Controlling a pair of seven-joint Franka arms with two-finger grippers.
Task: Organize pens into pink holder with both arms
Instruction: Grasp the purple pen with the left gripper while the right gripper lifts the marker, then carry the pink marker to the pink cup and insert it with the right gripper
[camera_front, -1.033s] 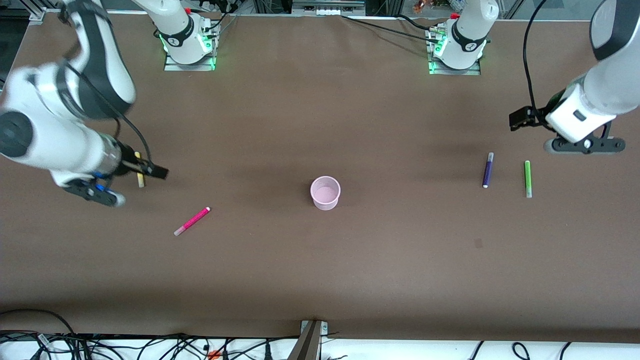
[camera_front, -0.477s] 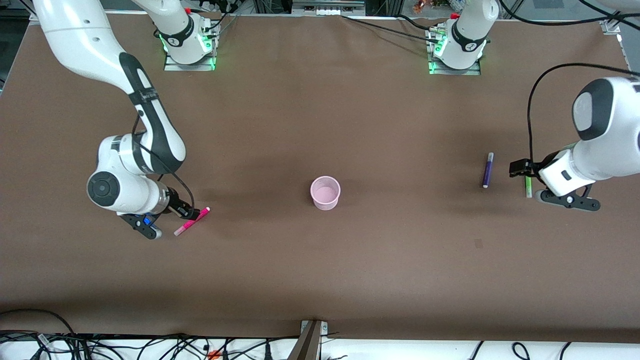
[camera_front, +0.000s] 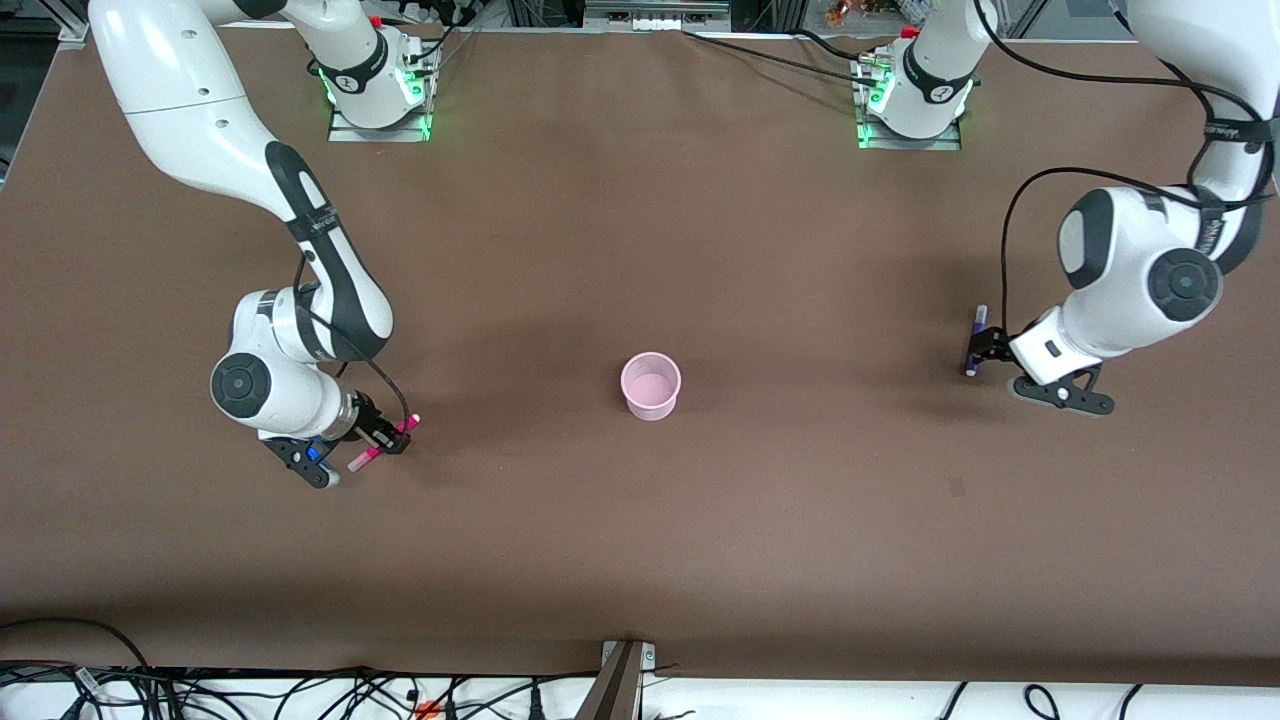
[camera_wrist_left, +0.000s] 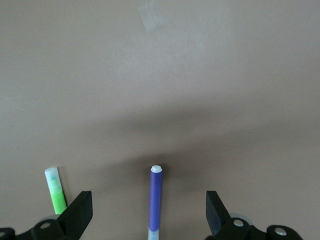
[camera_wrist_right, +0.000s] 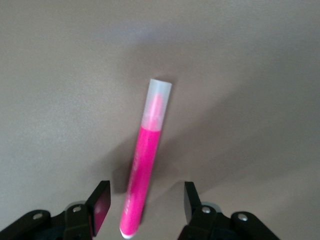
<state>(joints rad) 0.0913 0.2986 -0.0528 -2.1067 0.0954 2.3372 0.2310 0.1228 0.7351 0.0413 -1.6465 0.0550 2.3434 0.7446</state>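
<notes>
Pink pen (camera_front: 385, 443): lay flat on the brown desk (camera_front: 640, 250), toward the right arm's end.
Right gripper (camera_front: 390, 437): low over it, jaws open on either side, not touching.
Purple pen (camera_front: 974, 338): lay toward the left arm's end.
Left gripper (camera_front: 978, 347): still well above it, jaws wide open.
Green pen (camera_wrist_left: 56, 190): just beside the purple one.
Holder (camera_front: 651, 385): upright mid-desk, well apart from both.

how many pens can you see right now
3. The magenta pen lies between the open right end effector's fingers, the purple pen between the open left end effector's, with the green pen beside it. Another may be hidden under an arm.
</notes>
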